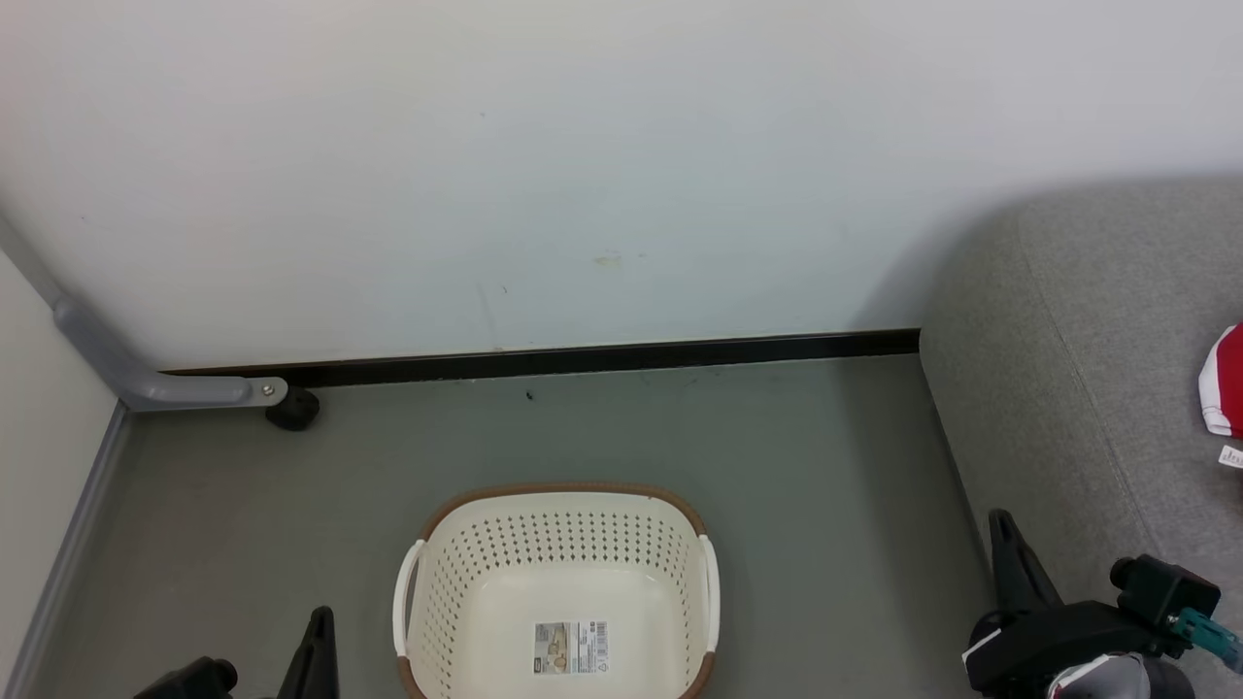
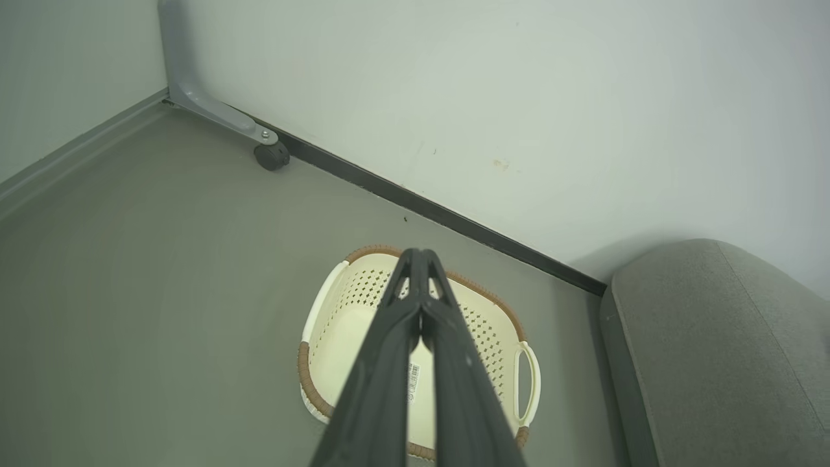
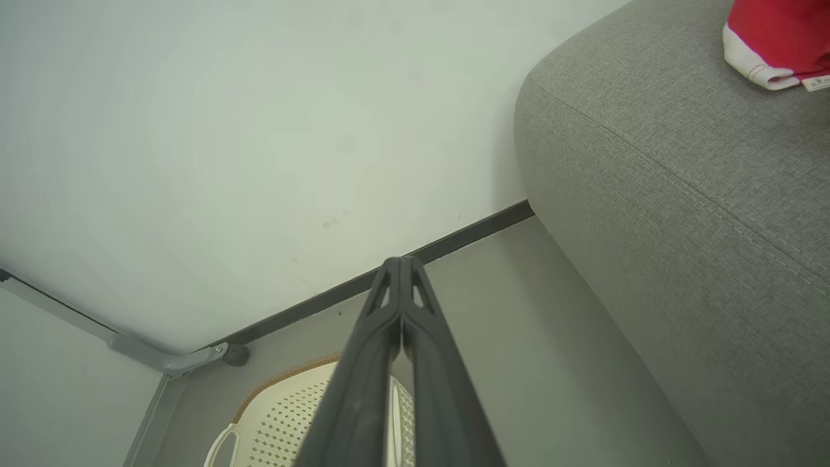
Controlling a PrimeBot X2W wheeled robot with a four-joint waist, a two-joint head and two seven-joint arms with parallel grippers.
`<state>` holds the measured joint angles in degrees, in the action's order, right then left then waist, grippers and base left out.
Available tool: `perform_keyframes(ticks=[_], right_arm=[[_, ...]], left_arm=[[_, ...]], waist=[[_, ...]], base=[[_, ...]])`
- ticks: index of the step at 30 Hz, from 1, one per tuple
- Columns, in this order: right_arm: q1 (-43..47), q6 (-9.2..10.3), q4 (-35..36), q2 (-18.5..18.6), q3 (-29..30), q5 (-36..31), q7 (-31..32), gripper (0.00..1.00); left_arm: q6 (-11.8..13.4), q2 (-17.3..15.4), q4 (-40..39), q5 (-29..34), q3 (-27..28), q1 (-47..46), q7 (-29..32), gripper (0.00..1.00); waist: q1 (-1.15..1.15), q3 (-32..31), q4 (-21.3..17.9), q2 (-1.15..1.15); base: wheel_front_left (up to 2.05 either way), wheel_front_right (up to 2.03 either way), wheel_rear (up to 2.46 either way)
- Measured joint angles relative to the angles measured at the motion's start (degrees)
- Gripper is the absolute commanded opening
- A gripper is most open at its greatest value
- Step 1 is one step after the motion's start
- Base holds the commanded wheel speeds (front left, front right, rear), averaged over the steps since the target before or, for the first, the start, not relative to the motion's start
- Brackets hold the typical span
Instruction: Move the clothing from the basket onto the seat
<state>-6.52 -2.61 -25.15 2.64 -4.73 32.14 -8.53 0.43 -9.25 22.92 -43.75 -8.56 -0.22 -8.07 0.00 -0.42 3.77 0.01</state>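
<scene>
Soft red clothing with white trim lies on the woven grey seat. The perforated, brown-rimmed cream basket stands on the floor. The left hand and right hand are closed, gripping nothing.

The left gripper has two long, matt black fingers with small triangular holes near the pointed tips. The right gripper looks the same; its base is a black housing with a teal plug.

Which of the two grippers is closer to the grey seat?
The right gripper, beside the seat; the left gripper lies beyond the basket.
</scene>
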Motion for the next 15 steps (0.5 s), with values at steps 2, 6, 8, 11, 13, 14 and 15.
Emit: perform_keyframes(ticks=[2,6,8,11,13,14,15], right_arm=[[0.0,-0.15,0.3,0.0,0.3,1.6,0.5,0.0],[0.0,-0.43,0.7,0.0,1.1,5.0,1.5,0.0],[0.0,-0.44,0.8,0.0,1.4,6.5,1.9,0.0],[0.0,-0.56,1.0,0.0,2.0,9.1,2.5,0.0],[0.0,-0.93,1.3,0.0,2.3,10.7,3.0,0.0],[0.0,-0.94,1.4,0.0,2.5,11.6,3.2,0.0],[0.0,-0.94,1.6,0.0,2.7,12.4,3.4,0.0]], left_arm=[[0.0,0.1,-0.1,-1.4,0.4,-0.2,0.5,0.0],[-0.5,0.4,-0.5,-3.8,1.1,-0.6,1.3,0.0],[-1.0,0.5,-0.7,-5.5,1.4,-0.6,1.5,0.0],[-1.0,0.8,-0.9,-7.2,2.2,-0.6,2.3,0.0],[-1.1,1.0,-1.0,-8.7,2.5,-0.6,2.5,0.0],[-1.5,1.2,-1.1,-9.5,2.7,-0.6,3.0,0.0],[-1.5,1.3,-1.1,-10.1,2.8,-0.6,3.0,0.0]], waist=[[0.0,0.0,-0.1,0.0],[0.0,0.0,-0.3,0.0],[0.0,0.1,-0.4,0.0],[0.0,0.1,-0.6,0.0],[0.0,0.1,-0.7,0.0],[0.0,0.1,-0.7,0.0],[0.0,0.1,-0.8,0.0]], base=[[0.0,0.0,0.0],[0.0,0.0,0.0],[0.0,0.0,0.0],[0.0,0.0,0.0],[0.0,0.0,0.0],[0.0,0.0,0.0],[0.0,0.0,0.0]])
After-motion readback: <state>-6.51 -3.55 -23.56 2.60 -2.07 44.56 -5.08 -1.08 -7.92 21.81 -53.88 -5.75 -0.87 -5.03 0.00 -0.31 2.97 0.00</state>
